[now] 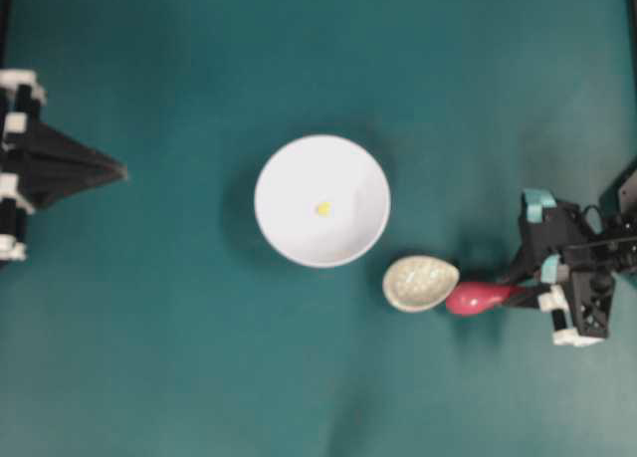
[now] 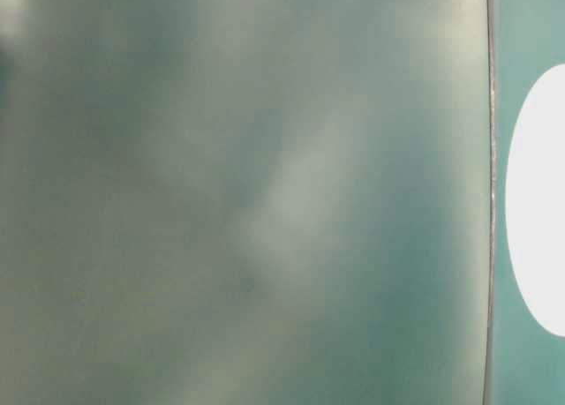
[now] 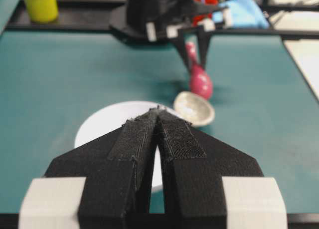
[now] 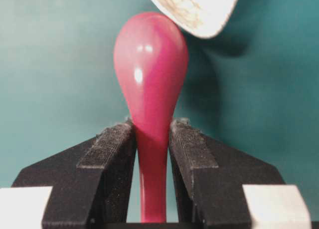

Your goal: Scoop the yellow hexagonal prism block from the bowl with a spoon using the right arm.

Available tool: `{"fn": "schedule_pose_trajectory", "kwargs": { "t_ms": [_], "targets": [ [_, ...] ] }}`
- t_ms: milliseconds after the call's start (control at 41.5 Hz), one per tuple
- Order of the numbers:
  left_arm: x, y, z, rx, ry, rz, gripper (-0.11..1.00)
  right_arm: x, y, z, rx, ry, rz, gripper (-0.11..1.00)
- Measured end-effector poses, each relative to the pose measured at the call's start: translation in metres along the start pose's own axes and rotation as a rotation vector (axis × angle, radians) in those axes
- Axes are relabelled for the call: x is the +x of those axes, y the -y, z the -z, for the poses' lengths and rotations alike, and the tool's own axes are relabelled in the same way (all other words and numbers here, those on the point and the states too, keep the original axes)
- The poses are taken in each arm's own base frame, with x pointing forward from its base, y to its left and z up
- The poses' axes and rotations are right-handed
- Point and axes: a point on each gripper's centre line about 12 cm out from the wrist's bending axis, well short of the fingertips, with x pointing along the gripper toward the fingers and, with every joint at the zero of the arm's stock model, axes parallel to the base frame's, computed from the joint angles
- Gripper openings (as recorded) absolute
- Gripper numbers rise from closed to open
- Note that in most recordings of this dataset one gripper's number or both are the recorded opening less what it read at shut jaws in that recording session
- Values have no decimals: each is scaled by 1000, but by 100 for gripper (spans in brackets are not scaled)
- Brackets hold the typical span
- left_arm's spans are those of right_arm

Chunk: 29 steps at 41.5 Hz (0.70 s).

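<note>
The tiny yellow hexagonal prism block point(image 1: 322, 208) lies near the middle of the white bowl point(image 1: 289, 233), which also shows in the left wrist view point(image 3: 107, 120). The pink-red spoon point(image 1: 478, 298) points its scoop left, right beside the speckled beige rest point(image 1: 420, 283). My right gripper point(image 4: 152, 126) is shut on the spoon's point(image 4: 150, 64) handle just behind the scoop, both pads touching it. In the overhead view that gripper point(image 1: 518, 286) is right of the bowl. My left gripper point(image 1: 119, 170) rests at the far left, jaws together and holding nothing.
The table-level view is mostly a blurred grey-green surface, with only an edge of the bowl point(image 2: 538, 202) at the right. Beyond the table's far edge stand a yellow tub point(image 3: 41, 4) and a blue bundle point(image 3: 244, 12).
</note>
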Motion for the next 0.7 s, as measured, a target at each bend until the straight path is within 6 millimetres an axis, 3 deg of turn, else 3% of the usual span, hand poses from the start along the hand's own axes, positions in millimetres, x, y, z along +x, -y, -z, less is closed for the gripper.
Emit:
{"fn": "schedule_pose_trajectory", "kwargs": {
  "t_ms": [410,700],
  "targets": [
    [0,0,0,0,0,0,0,-28,-14,-34,-117,55,-35,29],
    [0,0,0,2,0,2,0,-20,5,-54,-161,64,49,29]
  ]
}}
